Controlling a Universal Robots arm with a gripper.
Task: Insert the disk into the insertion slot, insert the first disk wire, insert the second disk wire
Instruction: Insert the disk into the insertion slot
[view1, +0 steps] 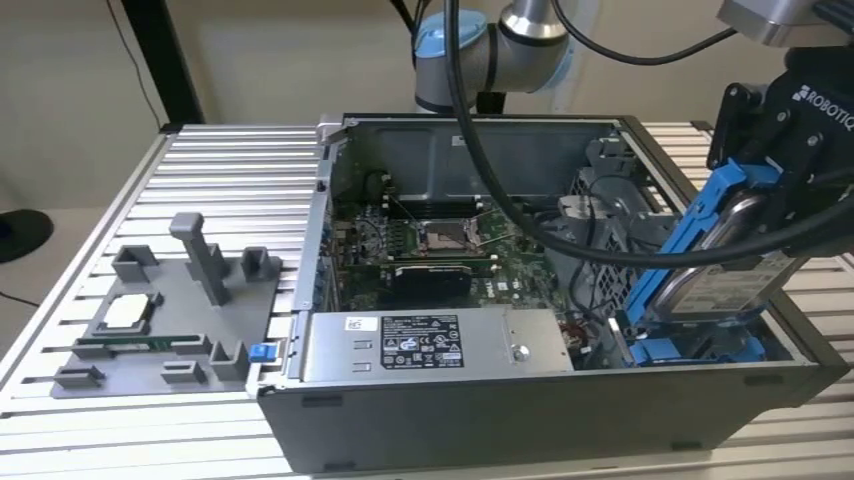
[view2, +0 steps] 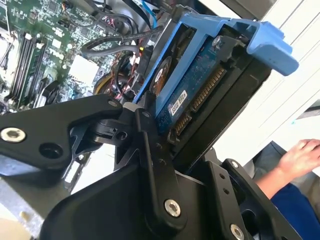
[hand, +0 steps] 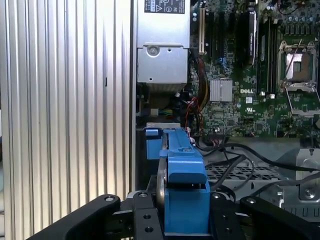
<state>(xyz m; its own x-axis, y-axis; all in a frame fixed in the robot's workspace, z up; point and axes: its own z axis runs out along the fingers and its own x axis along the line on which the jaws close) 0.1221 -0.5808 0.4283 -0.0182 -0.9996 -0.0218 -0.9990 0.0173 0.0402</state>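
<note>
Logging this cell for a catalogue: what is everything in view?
table: one, silver, ribbed
computer case: one, grey, open, on the table
insertion slot: one, grey with blue rails, inside the computer case
disk: one, silver in a blue frame, tilted over the insertion slot
power-supply box: one, grey, inside the computer case
motherboard: one, green, inside the computer case
fixture: one, grey, on the table, exterior view's left
hand: one, past the disk, second wrist view
gripper: one, black, shut on the disk
</note>
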